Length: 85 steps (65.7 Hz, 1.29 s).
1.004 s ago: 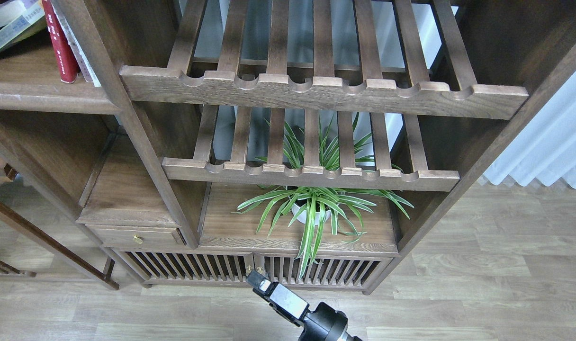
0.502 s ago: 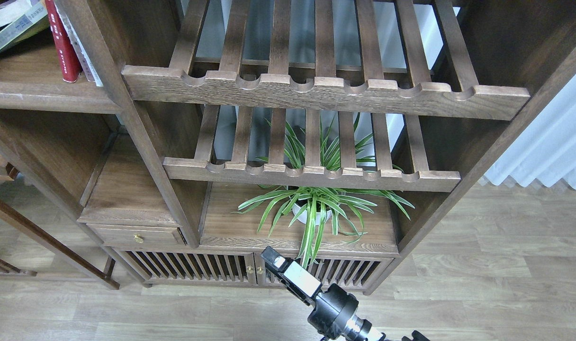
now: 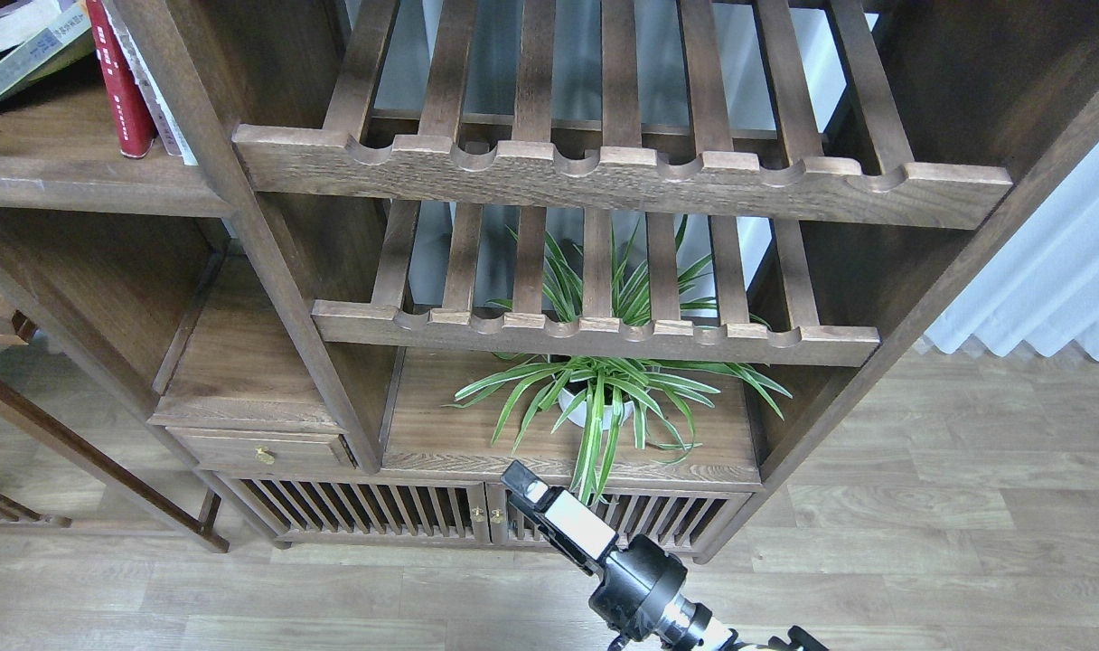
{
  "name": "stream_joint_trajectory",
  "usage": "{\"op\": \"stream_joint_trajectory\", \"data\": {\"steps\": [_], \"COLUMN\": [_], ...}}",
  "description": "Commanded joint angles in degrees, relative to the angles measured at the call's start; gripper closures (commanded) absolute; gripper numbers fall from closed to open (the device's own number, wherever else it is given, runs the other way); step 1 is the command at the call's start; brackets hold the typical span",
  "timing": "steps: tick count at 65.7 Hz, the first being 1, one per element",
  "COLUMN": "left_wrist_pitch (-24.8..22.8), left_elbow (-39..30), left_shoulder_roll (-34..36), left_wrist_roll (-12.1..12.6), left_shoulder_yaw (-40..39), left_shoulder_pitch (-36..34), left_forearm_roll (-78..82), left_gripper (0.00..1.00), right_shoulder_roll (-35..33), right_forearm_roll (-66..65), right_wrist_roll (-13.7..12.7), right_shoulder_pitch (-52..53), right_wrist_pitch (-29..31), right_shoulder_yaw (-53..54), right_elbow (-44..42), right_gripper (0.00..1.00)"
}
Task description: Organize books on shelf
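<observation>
The books sit at the top left on the shelf (image 3: 79,185): a red book (image 3: 120,86) stands upright, a thin pale book (image 3: 156,90) just beside it on its right, and a yellow-green book (image 3: 25,50) leans tilted to its left. The right claw (image 3: 524,484) hangs low in front of the cabinet, near the plant (image 3: 595,398), well apart from the books; I cannot tell whether it is open or closed.

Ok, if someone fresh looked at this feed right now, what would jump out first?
Probably the green spider plant in its white pot, low in the middle under two slatted racks. Next, the books on the flat shelf at top left, the red one upright. My right gripper hangs low in front.
</observation>
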Motion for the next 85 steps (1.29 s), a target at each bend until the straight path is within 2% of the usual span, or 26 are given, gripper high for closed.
{"op": "stream_joint_trajectory", "data": {"steps": [1, 15, 42, 52, 57, 62, 85], "left_wrist_pitch": [0.0, 0.0, 0.0, 0.0, 0.0, 0.0, 0.0], "left_elbow": [-1.8, -4.1, -8.9, -8.5, -6.7, -5.5, -3.1], "left_shoulder_roll": [-0.1, -1.6, -2.4, -6.7, -14.1, -17.7, -25.3], "left_wrist_roll": [-0.2, -1.1, -1.1, -1.2, -1.3, -1.2, -1.1], "left_shoulder_yaw": [-0.1, 0.1, 0.2, 0.1, -0.3, -1.1, -3.4], "left_shoulder_pitch": [2.4, 6.7, 12.6, 15.1, 17.2, 19.0, 25.6], "left_forearm_roll": [-0.9, -2.7, -2.4, -2.7, -4.4, -4.4, -4.4], "left_gripper": [0.23, 0.24, 0.26, 0.26, 0.25, 0.25, 0.22], "right_shoulder_roll": [0.0, 0.0, 0.0, 0.0, 0.0, 0.0, 0.0], "right_forearm_roll": [0.0, 0.1, 0.1, 0.0, 0.1, 0.0, 0.1], "right_wrist_roll": [0.0, 0.0, 0.0, 0.0, 0.0, 0.1, 0.1], "right_shoulder_pitch": [0.0, 0.0, -0.1, -0.1, -0.1, -0.1, 0.0], "right_wrist_pitch": [0.0, 0.0, 0.0, 0.0, 0.0, 0.0, 0.0], "right_shoulder_yaw": [0.0, 0.1, 0.1, 0.1, 0.2, 0.3, 0.7], "right_elbow": [0.1, 0.2, 0.2, 0.2, 0.2, 0.2, 0.1], "right_gripper": [0.01, 0.01, 0.01, 0.01, 0.01, 0.01, 0.01]}}
